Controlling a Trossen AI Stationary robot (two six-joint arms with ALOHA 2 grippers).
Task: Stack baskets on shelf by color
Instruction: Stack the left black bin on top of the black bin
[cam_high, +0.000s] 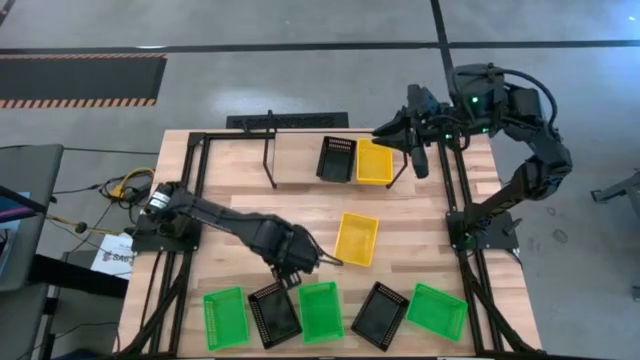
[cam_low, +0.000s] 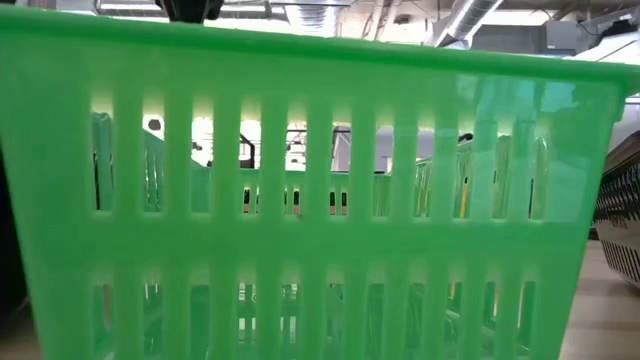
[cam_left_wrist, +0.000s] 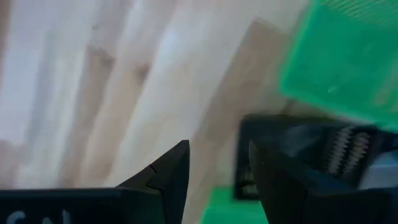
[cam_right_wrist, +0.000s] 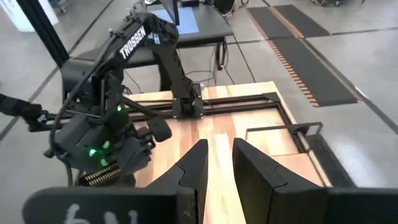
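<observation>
- Currently, the left gripper is seen with fingers slightly spread, empty, low over the bench beside the black basket between green ones; the loose yellow basket's near rim should be straddled squarely before closing.
- That basket belongs on the yellow basket at twelve o'clock, beside a black basket on the shelf.
- Only the high view shows this; the low view is blocked by a green basket.
- The right gripper, parted and empty, hangs over the bench's edge by the shelf.

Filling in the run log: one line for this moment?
left gripper: open, empty, by black basket between green ones | right gripper: open, empty, above shelf end | shelf: black, yellow
</observation>
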